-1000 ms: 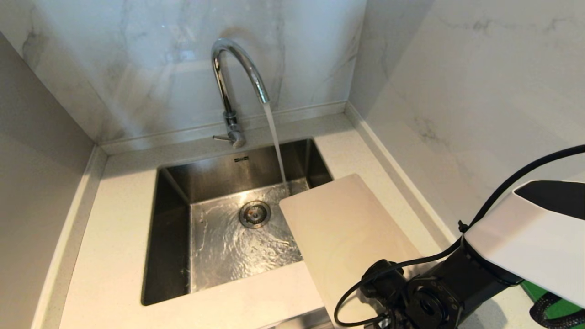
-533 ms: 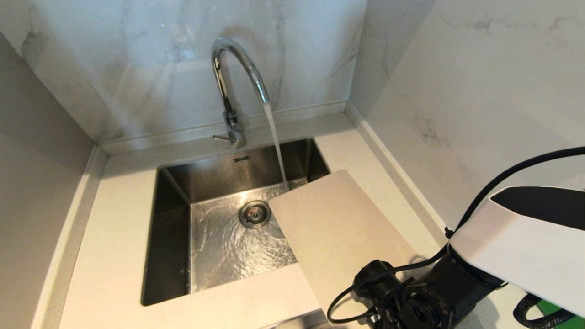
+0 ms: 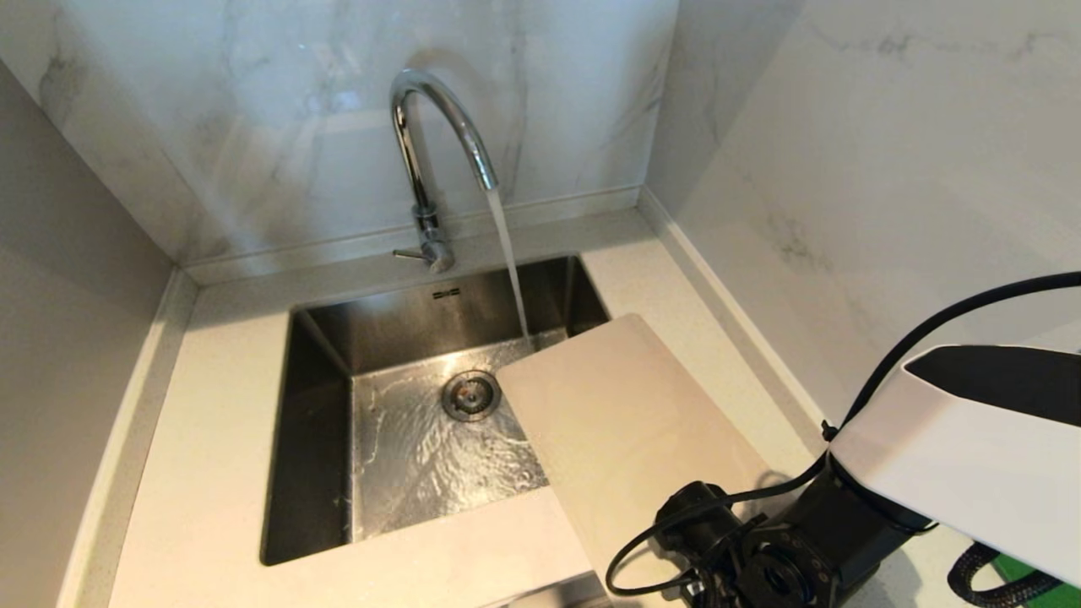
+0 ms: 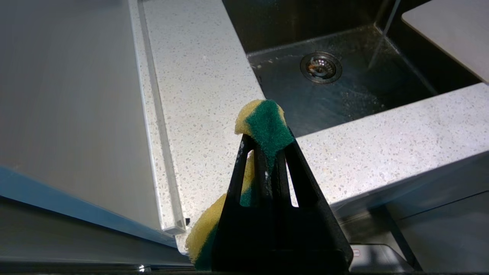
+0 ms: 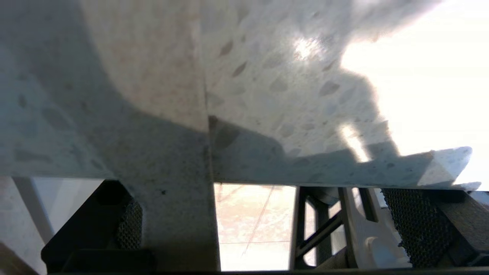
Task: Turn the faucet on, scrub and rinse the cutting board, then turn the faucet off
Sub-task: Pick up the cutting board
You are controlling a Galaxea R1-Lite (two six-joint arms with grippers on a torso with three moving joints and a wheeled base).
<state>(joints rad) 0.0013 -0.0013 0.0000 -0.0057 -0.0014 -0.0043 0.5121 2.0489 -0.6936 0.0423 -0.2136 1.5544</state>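
The chrome faucet [image 3: 435, 127] stands behind the sink and runs; its stream [image 3: 507, 262] falls just past the far corner of the cutting board [image 3: 625, 431]. The pale beige board lies on the right counter with its far left corner over the basin. My right gripper [image 5: 273, 225] is at the board's near end by the counter's front edge, open, its fingers wide apart. I cannot tell whether they touch the board [image 5: 145, 68]. My left gripper [image 4: 267, 149] hangs parked in front of the counter, shut on a yellow and green sponge [image 4: 263, 118].
The steel sink [image 3: 321, 439] holds rippling water around the drain [image 3: 470, 394]. Marble walls close in behind and on the right. The faucet's thin lever [image 3: 410, 253] points left. A green mat [image 3: 1026, 574] shows at the lower right, under my right arm.
The cutting board and my right arm shifted left, the board's far corner reaching further over the sink. In the last half second both hardly moved. Water keeps running.
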